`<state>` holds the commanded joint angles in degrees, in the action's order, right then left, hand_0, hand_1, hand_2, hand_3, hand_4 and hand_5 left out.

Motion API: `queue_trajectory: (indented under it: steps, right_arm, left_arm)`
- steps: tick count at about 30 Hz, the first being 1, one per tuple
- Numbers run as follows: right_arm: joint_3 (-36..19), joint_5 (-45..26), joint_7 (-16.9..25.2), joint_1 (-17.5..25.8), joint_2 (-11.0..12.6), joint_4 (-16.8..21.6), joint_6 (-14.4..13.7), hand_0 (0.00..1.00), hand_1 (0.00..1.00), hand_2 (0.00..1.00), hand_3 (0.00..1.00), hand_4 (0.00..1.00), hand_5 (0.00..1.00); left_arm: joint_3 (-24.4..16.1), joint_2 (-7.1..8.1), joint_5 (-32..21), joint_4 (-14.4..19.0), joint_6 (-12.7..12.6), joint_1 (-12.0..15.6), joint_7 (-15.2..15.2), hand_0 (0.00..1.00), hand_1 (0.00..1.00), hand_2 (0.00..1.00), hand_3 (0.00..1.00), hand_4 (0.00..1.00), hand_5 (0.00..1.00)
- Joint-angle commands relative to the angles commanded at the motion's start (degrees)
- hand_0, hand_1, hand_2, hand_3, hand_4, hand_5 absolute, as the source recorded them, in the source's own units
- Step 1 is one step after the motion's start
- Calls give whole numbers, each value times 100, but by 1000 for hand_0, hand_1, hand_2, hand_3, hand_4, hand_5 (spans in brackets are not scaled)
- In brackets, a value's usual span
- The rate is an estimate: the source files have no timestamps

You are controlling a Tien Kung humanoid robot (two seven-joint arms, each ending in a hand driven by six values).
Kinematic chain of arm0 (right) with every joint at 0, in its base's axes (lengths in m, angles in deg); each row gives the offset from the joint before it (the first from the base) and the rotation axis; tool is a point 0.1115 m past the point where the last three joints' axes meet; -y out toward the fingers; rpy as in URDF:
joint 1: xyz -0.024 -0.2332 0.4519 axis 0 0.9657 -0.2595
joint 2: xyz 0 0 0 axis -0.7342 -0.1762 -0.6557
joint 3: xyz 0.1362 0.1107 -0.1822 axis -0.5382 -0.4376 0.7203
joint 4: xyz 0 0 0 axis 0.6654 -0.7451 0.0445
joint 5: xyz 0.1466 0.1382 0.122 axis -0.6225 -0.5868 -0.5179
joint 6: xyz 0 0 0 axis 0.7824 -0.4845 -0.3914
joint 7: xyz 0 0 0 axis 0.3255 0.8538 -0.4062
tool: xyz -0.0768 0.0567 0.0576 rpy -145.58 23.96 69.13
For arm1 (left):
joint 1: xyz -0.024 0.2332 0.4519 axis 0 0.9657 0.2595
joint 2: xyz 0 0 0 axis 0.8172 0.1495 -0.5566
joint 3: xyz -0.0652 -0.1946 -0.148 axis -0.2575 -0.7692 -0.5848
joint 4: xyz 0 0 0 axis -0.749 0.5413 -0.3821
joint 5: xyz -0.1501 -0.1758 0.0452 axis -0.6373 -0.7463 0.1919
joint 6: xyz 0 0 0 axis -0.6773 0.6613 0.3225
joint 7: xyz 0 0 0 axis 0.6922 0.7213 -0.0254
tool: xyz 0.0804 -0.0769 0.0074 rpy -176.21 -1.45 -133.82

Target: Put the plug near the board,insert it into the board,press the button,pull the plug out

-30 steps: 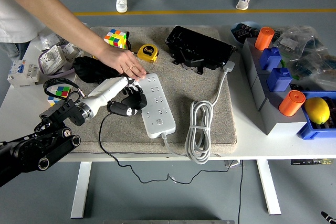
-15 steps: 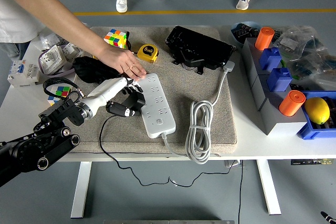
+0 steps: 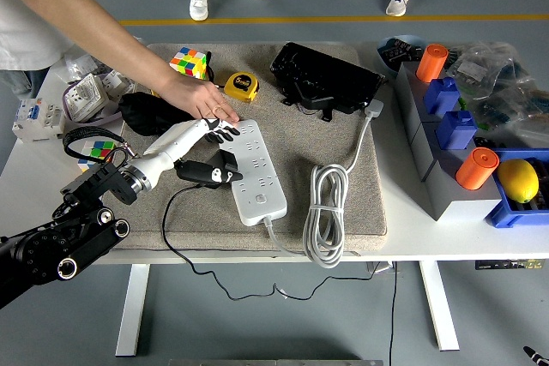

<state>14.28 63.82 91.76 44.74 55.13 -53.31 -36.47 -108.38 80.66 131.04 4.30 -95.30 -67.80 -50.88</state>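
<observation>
My left hand (image 3: 208, 150) is open beside the one black plug (image 3: 214, 175), touching the left edge of the single white power strip (image 3: 255, 171) mid-tabletop. A person's hand (image 3: 204, 99) presses the strip's far end — tape measure (image 3: 242, 86) and one puzzle cube (image 3: 190, 63) just beyond.

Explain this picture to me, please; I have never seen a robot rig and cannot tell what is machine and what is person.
The picture comes from a camera on the robot's head, looking down over a white table with a beige mat. The black arm from the lower left is the robot's; its left hand is open beside a black plug at the edge of the white power strip. The bare arm from the top left is a person's; that hand rests on the strip's far end, seemingly steadying it. Nearby lie a coiled white cable, a yellow tape measure, a puzzle cube and a black case. The robot's right arm is not visible.
</observation>
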Motion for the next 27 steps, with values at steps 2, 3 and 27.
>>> queue_trajectory:
  steps: [2,3,27]
  right_arm:
    - [2,3,0,3,3,2,1,607,625,627,549,994,404]
    - [-1,4,1,5,4,3,1,607,625,627,549,994,404]
    - [-42,27,25,44,6,10,3,608,624,627,549,993,404]
  left_arm:
    - [-96,32,-37,139,-30,96,70,597,677,713,757,998,467]
    - [-140,55,-85,217,-64,153,142,597,677,713,757,998,467]
    - [-917,370,341,954,-541,1634,253,776,796,804,777,767,803]
